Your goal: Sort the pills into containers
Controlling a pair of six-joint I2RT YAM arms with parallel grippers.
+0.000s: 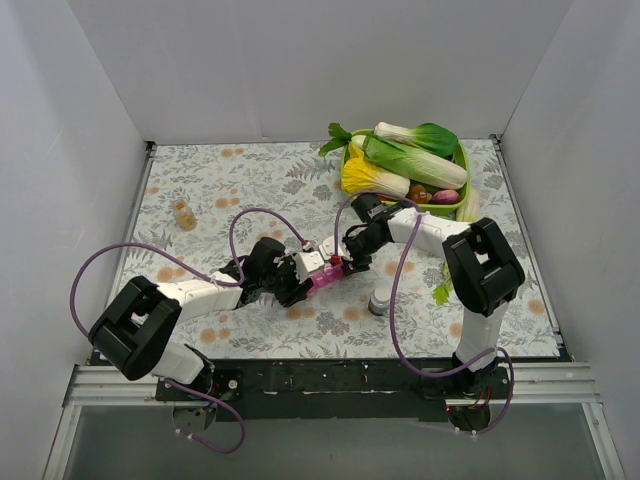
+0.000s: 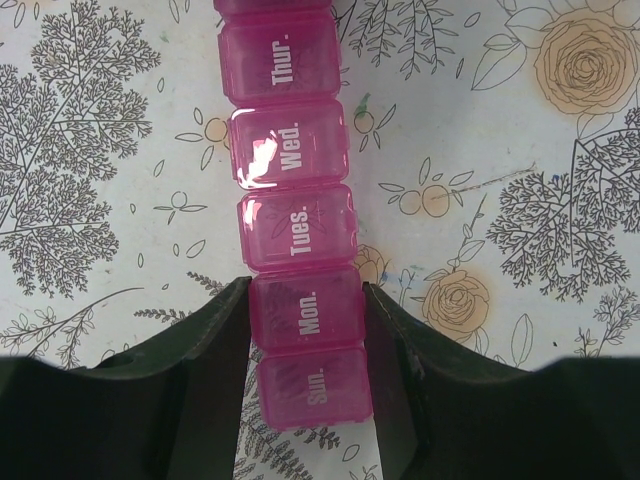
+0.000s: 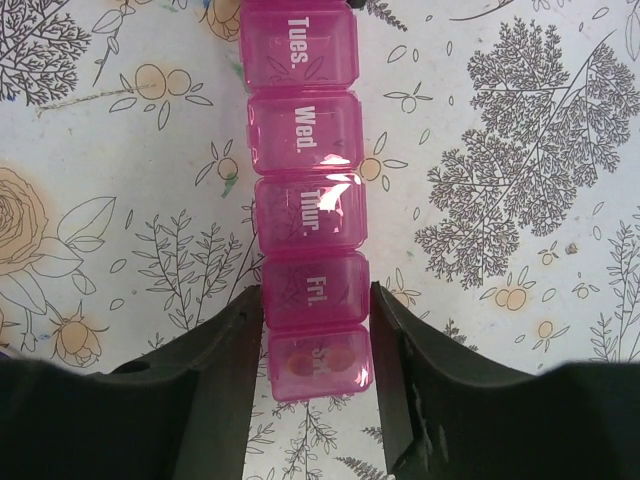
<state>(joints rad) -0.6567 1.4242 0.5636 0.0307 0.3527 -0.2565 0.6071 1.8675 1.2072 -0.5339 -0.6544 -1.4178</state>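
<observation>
left gripper (image 2: 307, 292) pinches pink pill organizer (image 2: 290, 150) at Mon. | right gripper (image 3: 316, 295) straddles Fri., 6 o'clock end; we cannot tell contact | risk: we squeeze off-centre, it twists loose

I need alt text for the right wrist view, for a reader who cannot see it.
A pink pill organizer runs up the middle of the frame over a floral tablecloth, its lids labelled Tues. to Fri. The right gripper has its dark fingers flanking the near end, where two orange pills show through the last lid.

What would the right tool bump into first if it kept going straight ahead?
Most likely the pink pill organizer, which sits between the right tool's fingers; depth is hard to judge.
</observation>
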